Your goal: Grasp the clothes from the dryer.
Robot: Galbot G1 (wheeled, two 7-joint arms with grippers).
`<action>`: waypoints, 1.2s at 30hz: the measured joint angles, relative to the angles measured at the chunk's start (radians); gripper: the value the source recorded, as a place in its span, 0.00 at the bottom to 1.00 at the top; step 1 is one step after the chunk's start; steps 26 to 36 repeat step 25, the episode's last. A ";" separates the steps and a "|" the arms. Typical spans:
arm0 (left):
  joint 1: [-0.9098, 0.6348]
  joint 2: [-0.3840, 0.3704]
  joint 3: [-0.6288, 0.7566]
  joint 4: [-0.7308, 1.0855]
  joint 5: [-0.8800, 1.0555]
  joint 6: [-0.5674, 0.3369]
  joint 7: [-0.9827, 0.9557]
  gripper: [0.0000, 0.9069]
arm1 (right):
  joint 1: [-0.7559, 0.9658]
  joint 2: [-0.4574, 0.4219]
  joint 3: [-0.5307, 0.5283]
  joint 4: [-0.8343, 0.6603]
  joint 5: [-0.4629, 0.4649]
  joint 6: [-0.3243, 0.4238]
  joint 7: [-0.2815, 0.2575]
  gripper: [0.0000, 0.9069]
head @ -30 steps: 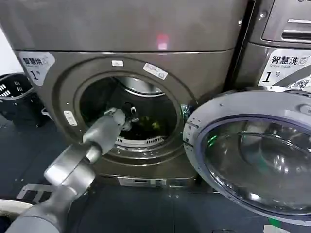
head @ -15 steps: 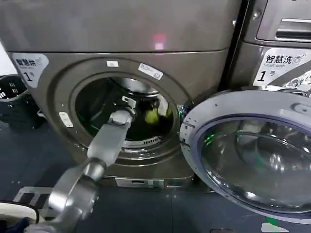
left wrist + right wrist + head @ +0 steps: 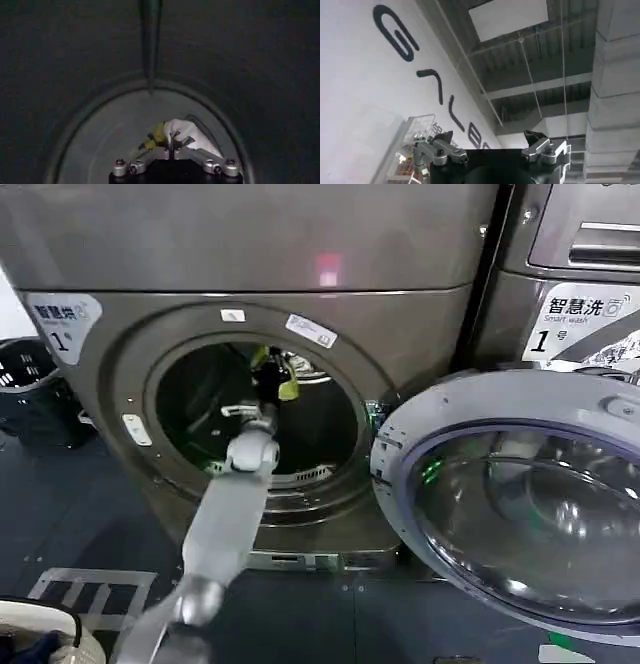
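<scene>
Gripping the clothes (image 3: 161, 133) inside the dryer (image 3: 130, 374): left hand (image 3: 172, 145).

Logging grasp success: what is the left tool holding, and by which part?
The left tool pinches the small yellow-green fabric clothes by a bunched fold, lifted inside the grey-bronze dryer.
</scene>
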 measured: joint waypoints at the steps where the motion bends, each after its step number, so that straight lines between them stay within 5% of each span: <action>1: 0.012 0.002 0.001 -0.011 0.003 0.002 -0.008 0.00 | -0.003 -0.002 0.003 -0.003 0.000 0.002 0.000 1.00; 36: 0.080 0.004 0.013 -0.079 0.054 0.091 -0.061 0.00 | -0.014 -0.015 0.026 -0.013 -0.002 0.007 -0.003 1.00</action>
